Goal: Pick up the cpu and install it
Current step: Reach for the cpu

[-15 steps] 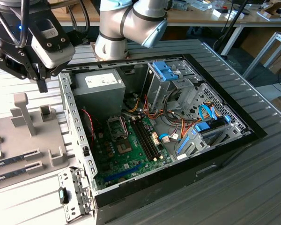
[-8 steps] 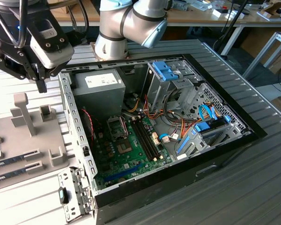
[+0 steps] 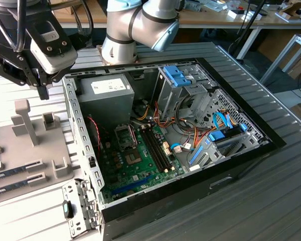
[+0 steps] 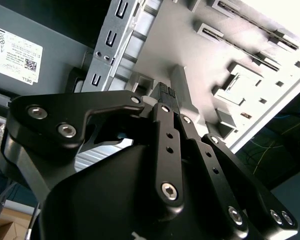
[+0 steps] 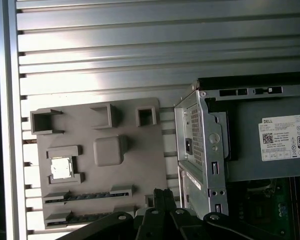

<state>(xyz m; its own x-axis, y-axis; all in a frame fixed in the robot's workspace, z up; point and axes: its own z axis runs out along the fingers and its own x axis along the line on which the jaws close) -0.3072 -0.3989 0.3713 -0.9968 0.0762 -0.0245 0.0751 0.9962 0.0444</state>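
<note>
First, nearest: a ribbed aluminium table carrying an open desktop case of thin stamped sheet metal with punched holes. Inside lies a green motherboard with a silver metal socket frame. Long dark memory slots run on the exterior view's right of the frame, among loose orange and blue cables. A boxy grey power supply fills the case's far left corner.

On the exterior view's left of the case lies a matte grey fixture plate with raised blocks and moulded pockets. In the first wrist view the cpu, a small flat square with a dull silver top, lies flat in a square pocket of that plate. Long dark memory sticks sit in narrow slots near it.

The gripper, made of black angular links with bolt heads, hangs over the plate's far end. It is just beside the case wall and well apart from the cpu. Its fingers are pressed together, holding nothing.

Farthest is the arm's rounded pale base.
</note>
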